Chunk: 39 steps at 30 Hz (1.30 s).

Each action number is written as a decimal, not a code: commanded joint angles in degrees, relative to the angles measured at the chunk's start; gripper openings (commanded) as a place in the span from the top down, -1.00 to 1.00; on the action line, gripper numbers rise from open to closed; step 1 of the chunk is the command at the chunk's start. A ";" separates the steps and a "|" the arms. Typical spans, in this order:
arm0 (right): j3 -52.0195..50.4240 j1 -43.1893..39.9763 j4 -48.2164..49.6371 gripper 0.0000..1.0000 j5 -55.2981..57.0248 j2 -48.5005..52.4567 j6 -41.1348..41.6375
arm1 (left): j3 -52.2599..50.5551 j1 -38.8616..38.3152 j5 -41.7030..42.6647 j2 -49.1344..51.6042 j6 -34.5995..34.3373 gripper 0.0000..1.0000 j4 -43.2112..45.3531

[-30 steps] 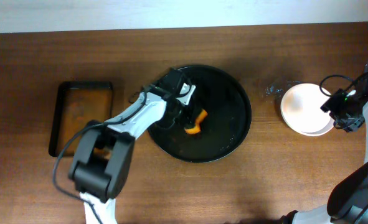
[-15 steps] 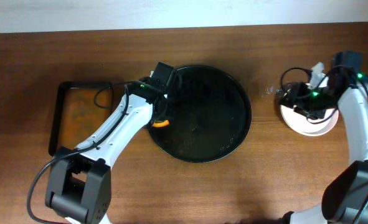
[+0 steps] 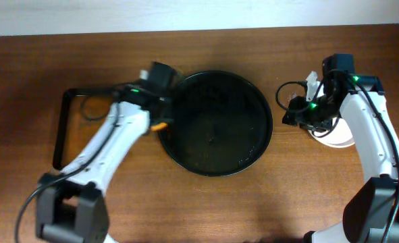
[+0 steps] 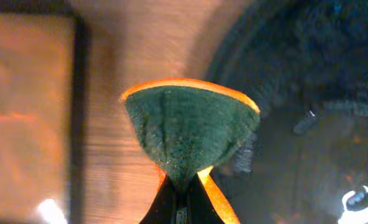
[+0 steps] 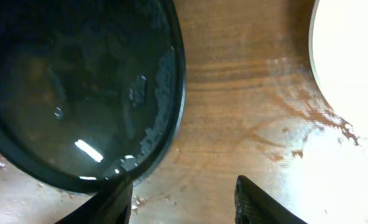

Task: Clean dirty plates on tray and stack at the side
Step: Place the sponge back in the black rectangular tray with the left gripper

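The round black tray (image 3: pixel 216 123) lies wet at the table's centre with no plates on it. My left gripper (image 3: pixel 161 121) hangs over its left rim, shut on a green-and-orange sponge (image 4: pixel 190 134) that fans out ahead of the jaws. The white plates (image 3: pixel 341 140) sit to the right of the tray, partly hidden under my right arm. My right gripper (image 3: pixel 291 112) is over the bare wood between tray and plates. In the right wrist view its fingers (image 5: pixel 264 202) stand open with nothing between them, the tray's rim (image 5: pixel 179 93) to the left and a plate (image 5: pixel 352 43) at the upper right.
A rectangular dark tray (image 3: pixel 59 135) holding brownish liquid (image 4: pixel 22 112) lies left of the round tray, partly under my left arm. Water drops and smears wet the wood (image 5: pixel 296 134) between the tray and the plates.
My left gripper has carried the sponge from the tray's middle leftward to its left rim. My right arm has swung from the plates' far side to the gap between tray and plates.
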 commanded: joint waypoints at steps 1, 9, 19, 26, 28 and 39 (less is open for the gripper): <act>0.28 1.55 -0.79 -0.08 3.02 0.15 -0.26 | 0.72 10.64 11.17 -3.56 10.64 0.99 -0.11; 0.28 1.57 -1.44 -0.08 3.02 0.15 -0.24 | -2.16 34.36 32.26 1.14 19.41 0.99 4.07; 0.28 1.57 -2.01 -0.06 2.99 0.15 -0.22 | -2.82 46.71 36.41 19.63 21.27 0.99 6.62; 0.28 1.57 -2.27 -0.05 2.99 0.15 -0.22 | -1.53 48.50 42.03 18.86 20.41 0.99 5.51; 0.28 1.55 -2.38 -0.05 3.02 0.15 -0.22 | -1.44 48.43 42.05 14.49 20.41 0.99 5.46; 0.28 1.51 -2.51 -0.06 3.02 0.15 -0.22 | -1.44 36.70 12.11 -4.50 15.26 0.99 1.84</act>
